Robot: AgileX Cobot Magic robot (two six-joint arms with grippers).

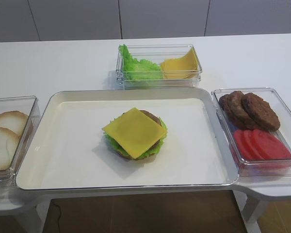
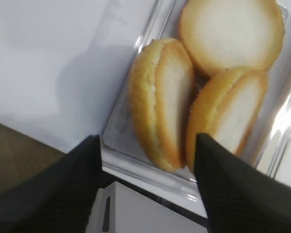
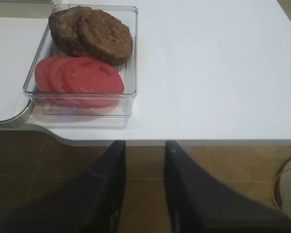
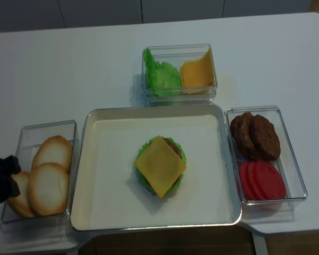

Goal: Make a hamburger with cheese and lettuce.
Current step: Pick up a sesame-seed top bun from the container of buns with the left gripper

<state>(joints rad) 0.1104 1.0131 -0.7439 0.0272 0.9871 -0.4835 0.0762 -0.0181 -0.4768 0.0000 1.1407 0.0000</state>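
Observation:
The hamburger [image 1: 135, 133] [image 4: 160, 166] is an open stack in the middle of the white tray [image 1: 68, 145], with no top bun on it. The square yellow cheese [image 1: 134, 131] lies on top. The frilly lettuce [image 1: 158, 143] rims it, and a brown patty edge [image 1: 152, 115] shows at the back. My left gripper [image 2: 148, 145] [image 4: 9, 174] is open and empty, hovering over the near edge of the clear box of pale bun halves [image 2: 165, 102] [image 4: 48, 178]. My right gripper [image 3: 144, 148] is open and empty, just off the table's front edge, near the patty box.
A clear box at the back holds a lettuce heap [image 1: 138, 68] and a pile of cheese slices [image 1: 180, 65]. A clear box on the right holds brown patties [image 1: 250, 110] [image 3: 94, 34] and tomato slices [image 1: 262, 144] [image 3: 80, 75]. The bun box [image 1: 19, 104] touches the tray's left side.

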